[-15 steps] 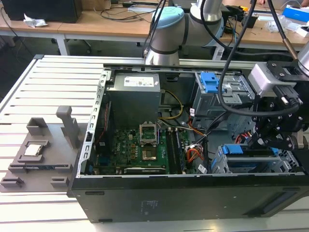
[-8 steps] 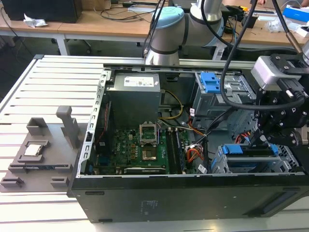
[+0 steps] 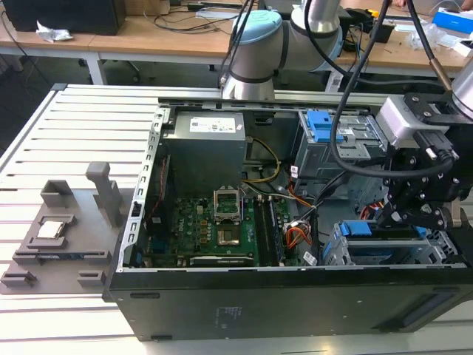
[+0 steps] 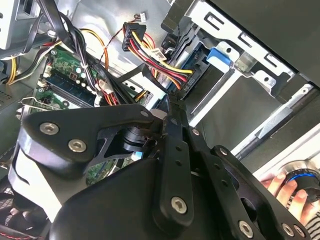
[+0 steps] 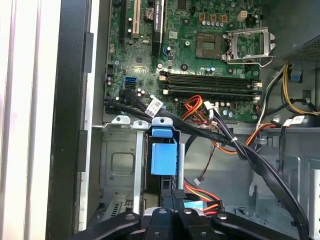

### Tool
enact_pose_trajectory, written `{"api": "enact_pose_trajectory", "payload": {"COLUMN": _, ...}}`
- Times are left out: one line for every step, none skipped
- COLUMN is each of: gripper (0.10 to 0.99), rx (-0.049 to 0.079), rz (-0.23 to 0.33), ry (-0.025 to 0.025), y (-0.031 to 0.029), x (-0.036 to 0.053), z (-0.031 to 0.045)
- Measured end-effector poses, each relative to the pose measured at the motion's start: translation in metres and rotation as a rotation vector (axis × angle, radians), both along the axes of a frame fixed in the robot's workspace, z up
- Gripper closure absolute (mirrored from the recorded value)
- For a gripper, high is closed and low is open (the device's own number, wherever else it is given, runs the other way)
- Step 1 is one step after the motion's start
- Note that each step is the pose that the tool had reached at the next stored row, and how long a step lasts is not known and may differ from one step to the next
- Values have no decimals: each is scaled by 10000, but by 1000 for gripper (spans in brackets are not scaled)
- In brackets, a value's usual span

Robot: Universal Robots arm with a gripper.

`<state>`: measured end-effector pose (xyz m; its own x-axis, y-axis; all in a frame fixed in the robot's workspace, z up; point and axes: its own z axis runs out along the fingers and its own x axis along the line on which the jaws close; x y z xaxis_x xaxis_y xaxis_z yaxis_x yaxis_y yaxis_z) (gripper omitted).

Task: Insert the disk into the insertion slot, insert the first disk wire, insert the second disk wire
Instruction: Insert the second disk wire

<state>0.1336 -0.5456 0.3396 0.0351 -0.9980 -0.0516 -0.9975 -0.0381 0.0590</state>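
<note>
Now | gripper [image 5: 172,212]: fingers closed, can't tell if on anything | beside the disk [image 5: 164,159]

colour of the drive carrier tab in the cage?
Bright blue carrier tab, clearest in the first wrist view.

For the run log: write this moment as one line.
gripper: low over slot | disk: blue carrier sits in slot | wires: coloured bundle beside gripper

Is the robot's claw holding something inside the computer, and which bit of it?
I cannot tell. The gripper hangs low over the drive cage at the exterior view's right, near the bundle of coloured wires, but its own black links hide the tips there.
</note>
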Motion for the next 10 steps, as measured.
{"api": "enact_pose_trajectory", "payload": {"gripper": 980, "rx": -6, "rz": -1, "ry": 0, "y": -1, "x": -1, "z": -10}}
{"api": "enact_pose_trajectory", "payload": {"gripper": 980, "rx": -9, "rz": -2, "ry": -1, "y": -1, "x": -1, "z": -19}}
{"api": "enact_pose_trajectory", "payload": {"gripper": 980, "rx": -6, "rz": -2, "ry": 0, "y": 0, "x": -1, "z": -34}}
{"api": "enact_pose_trajectory", "payload": {"gripper": 980, "rx": 1, "rz": -2, "ry": 0, "y": 0, "x": -1, "z": -41}}
{"api": "enact_pose_trajectory", "payload": {"gripper": 980, "rx": 2, "rz": -2, "ry": -1, "y": 0, "x": -1, "z": -40}}
{"api": "enact_pose_trajectory", "payload": {"gripper": 980, "rx": 21, "rz": -3, "ry": -3, "y": 1, "x": -1, "z": -22}}
{"api": "enact_pose_trajectory", "payload": {"gripper": 980, "rx": 31, "rz": -3, "ry": -2, "y": 0, "x": -1, "z": 41}}
{"api": "enact_pose_trajectory", "payload": {"gripper": 980, "rx": 8, "rz": -2, "ry": -2, "y": 0, "x": -1, "z": 113}}
{"api": "enact_pose_trajectory", "payload": {"gripper": 980, "rx": 6, "rz": -2, "ry": -2, "y": 0, "x": -1, "z": 176}}
{"api": "enact_pose_trajectory", "payload": {"gripper": 980, "rx": 7, "rz": -2, "ry": -2, "y": 0, "x": -1, "z": 208}}
